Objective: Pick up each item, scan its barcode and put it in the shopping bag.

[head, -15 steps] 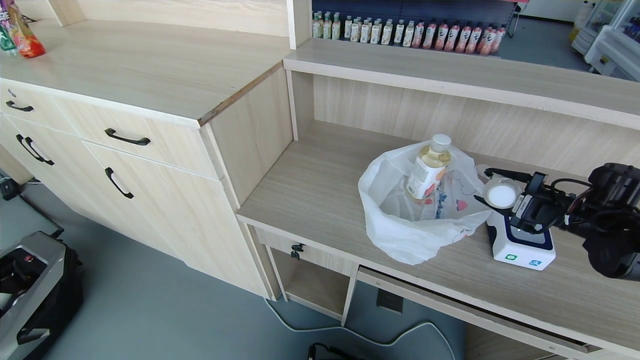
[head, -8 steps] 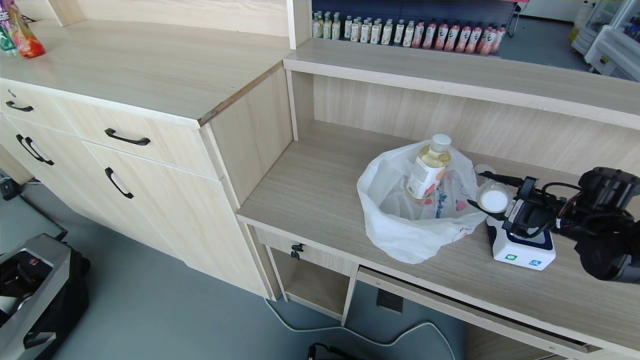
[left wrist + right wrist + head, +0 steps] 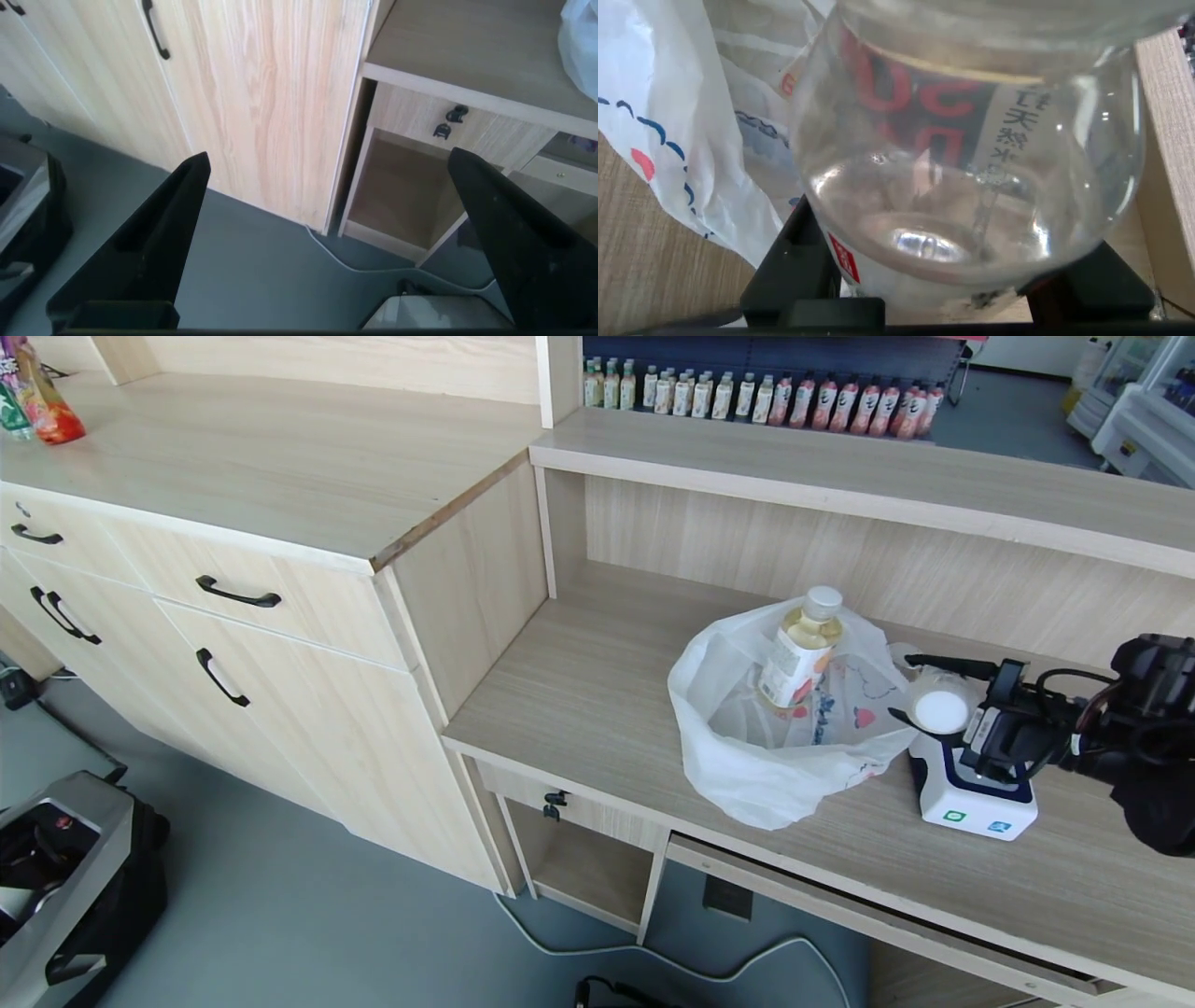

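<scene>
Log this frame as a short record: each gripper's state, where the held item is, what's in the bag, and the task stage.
right gripper: shut on a clear bottle
clear bottle position: over the scanner, beside the bag, not in it
bag: open on the counter, one tea bottle upright inside
left gripper: open, empty, low by the cabinet
stage: held item at the scanner, not yet bagged

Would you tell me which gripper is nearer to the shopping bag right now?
Right. The right gripper holds a clear bottle over the scanner, just beside the shopping bag. The left gripper hangs low above the floor before the counter, well away from it.
</scene>
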`<state>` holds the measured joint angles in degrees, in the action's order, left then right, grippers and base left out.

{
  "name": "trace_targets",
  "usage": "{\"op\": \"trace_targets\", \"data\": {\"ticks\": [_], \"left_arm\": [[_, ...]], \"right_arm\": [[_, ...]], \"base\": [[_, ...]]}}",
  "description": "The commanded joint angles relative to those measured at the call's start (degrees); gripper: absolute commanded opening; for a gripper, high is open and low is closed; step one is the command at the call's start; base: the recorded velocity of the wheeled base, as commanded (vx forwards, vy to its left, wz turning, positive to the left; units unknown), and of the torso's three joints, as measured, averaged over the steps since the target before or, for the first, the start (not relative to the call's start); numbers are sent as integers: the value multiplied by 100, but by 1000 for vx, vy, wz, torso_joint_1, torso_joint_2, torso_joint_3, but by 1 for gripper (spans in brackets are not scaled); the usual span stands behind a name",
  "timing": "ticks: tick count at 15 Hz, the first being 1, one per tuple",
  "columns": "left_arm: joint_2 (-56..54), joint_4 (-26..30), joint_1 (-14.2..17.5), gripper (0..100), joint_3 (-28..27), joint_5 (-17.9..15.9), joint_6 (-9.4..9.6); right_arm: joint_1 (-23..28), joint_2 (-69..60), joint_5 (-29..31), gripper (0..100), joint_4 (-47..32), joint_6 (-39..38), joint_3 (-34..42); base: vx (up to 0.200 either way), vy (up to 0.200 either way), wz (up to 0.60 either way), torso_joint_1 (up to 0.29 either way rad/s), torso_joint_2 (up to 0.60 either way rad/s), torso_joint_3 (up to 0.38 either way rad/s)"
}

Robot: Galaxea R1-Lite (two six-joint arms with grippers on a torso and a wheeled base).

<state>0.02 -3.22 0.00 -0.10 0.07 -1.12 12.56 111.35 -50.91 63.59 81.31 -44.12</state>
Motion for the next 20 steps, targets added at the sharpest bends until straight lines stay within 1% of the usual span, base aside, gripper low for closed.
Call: {"op": "trace_targets", "data": {"ticks": [1,3,5,20], "left_arm": [[-2,-3,0,100,1,1,-2],[-2,-3,0,100,1,1,-2],[-2,-3,0,100,1,1,-2],[-2,-3,0,100,1,1,-2]], "right_arm": [[159,-403,-7,0,-444,245,114],[414,-641,-7,0,-1094,755,114],[581,-773,-16,0,-1446,939,132],[608,-843,-16,0,-1542,1018,246]], "base": [[0,0,0,0,0,0],[0,0,0,0,0,0],[0,0,0,0,0,0],[0,0,0,0,0,0]]}}
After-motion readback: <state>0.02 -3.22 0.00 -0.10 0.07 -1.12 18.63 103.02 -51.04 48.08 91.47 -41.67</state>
